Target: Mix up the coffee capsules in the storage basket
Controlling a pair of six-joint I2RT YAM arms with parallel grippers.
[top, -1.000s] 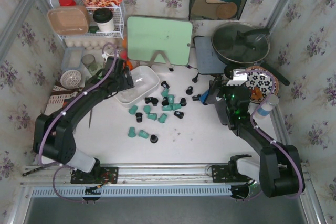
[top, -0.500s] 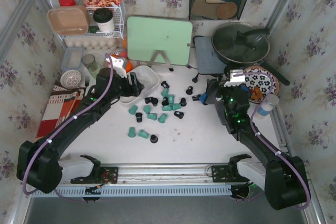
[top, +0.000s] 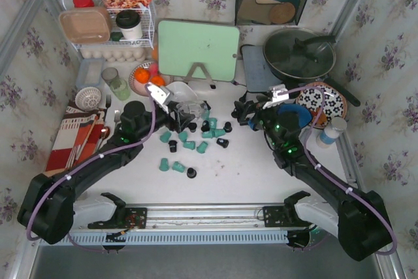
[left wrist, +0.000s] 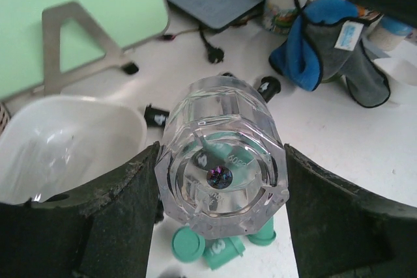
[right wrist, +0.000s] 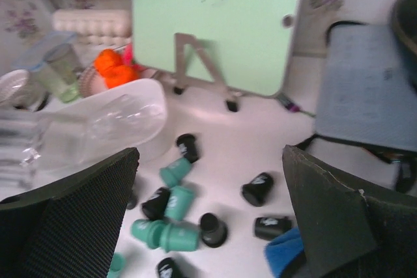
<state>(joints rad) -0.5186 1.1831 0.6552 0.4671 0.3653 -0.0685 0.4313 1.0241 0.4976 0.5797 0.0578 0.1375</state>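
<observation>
And the left gripper [left wrist: 221, 161] has swung in from the far side of the storage basket [left wrist: 98, 118], and its jaws are clamped on a clear faceted container [left wrist: 215, 112] held right over the coffee capsules [top: 208, 129]. A second ago that arm was tucked against the basket's left end. Now it reaches out across the tabletop [top: 241, 168], and the plate of orange fruit [top: 147, 75] it was covering is in plain sight. The right gripper [right wrist: 210, 154] has pushed forward and leftward too, jaws spread wide with nothing between them, looking down on the same scatter. Here's the catch for the task: teal and black pods are strewn loose on the tabletop, while the white tub just behind the left jaws, by the foot of the green board [top: 196, 47], looks bare inside from both wrist views. So, as I read it, the mixing proper can't start until those pods get into the tub. Both arms closing on each other suggests handing the clear container to the right gripper is the step in hand, and the pods themselves haven't budged
</observation>
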